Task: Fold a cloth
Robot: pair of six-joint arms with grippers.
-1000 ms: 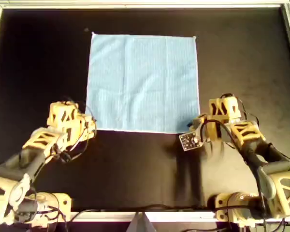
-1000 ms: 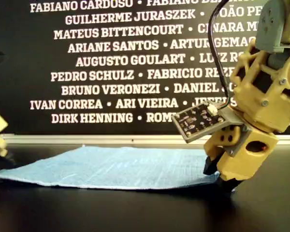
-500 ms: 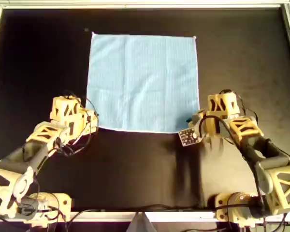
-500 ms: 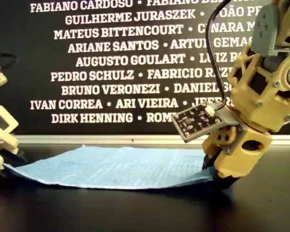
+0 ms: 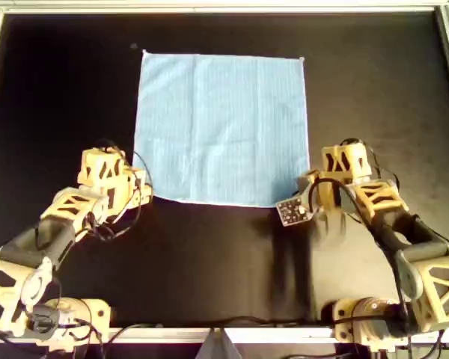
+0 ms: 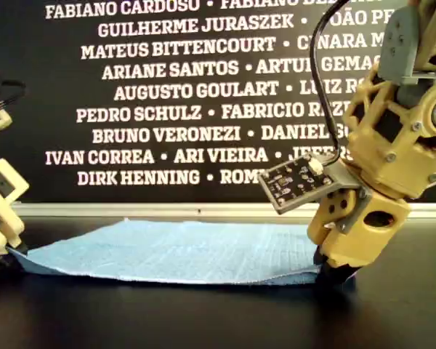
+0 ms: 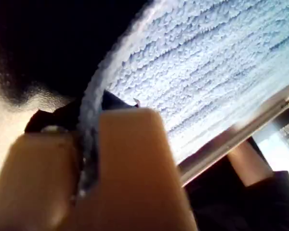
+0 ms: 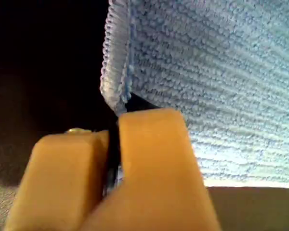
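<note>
I am reaching both of my tan arms up from the bottom of the overhead view toward the near edge of the cloth (image 5: pixel 221 127). The cloth is lying spread as a light-blue square in the upper middle of the overhead view, on the black worktop (image 5: pixel 209 262).

My left end effector (image 5: pixel 140 191) is sitting at the cloth's lower-left corner in the overhead view. In the left wrist view its two tan fingers (image 7: pixel 130 163) are pressed together with the cloth's pale hem pinched between them.

My right end effector (image 5: pixel 308 191) is sitting at the lower-right corner in the overhead view, a small circuit board (image 5: pixel 290 212) jutting out beside it. In the right wrist view its fingers (image 8: pixel 154 159) are likewise clamped together on the cloth's edge.

In the exterior view, both near corners are rising slightly off the worktop.
</note>
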